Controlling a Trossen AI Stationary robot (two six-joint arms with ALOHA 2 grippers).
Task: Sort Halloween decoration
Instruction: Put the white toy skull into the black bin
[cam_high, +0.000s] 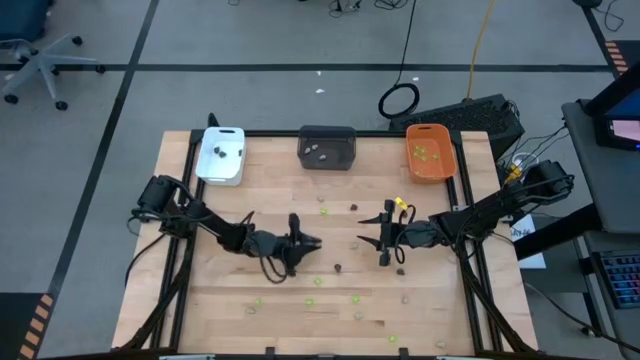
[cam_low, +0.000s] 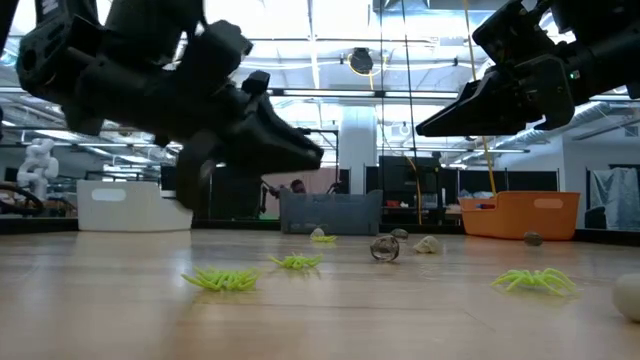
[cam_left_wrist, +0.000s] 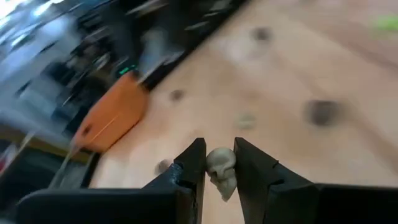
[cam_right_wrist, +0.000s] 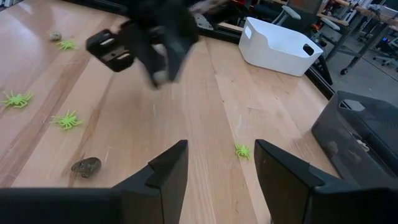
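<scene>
My left gripper (cam_left_wrist: 221, 155) hangs above the middle of the table (cam_high: 250, 330), shut on a pale beige skull piece (cam_left_wrist: 222, 169). It also shows in the high view (cam_high: 308, 243) and the low view (cam_low: 305, 155). My right gripper (cam_right_wrist: 221, 158) stands open to its right (cam_high: 375, 238), above the wood, and touches nothing. A lime green spider (cam_right_wrist: 242, 150) lies on the table beyond its fingers. Other green spiders (cam_low: 222, 280), dark pieces (cam_low: 384, 249) and pale pieces (cam_low: 428, 243) lie scattered on the wood. My left gripper pinches the pale skull's two sides (cam_left_wrist: 214, 163) between its two fingers, near their free ends. The fingers reach out nearly level toward the table's right side. The skull sits lifted clear of the table, its lower part showing below the fingers.
Three trays stand along the far edge: white (cam_high: 222, 155) at the left, dark grey (cam_high: 327, 147) in the middle, orange (cam_high: 430, 152) at the right, each with a few pieces in it. More pieces lie toward the near edge (cam_high: 355, 298).
</scene>
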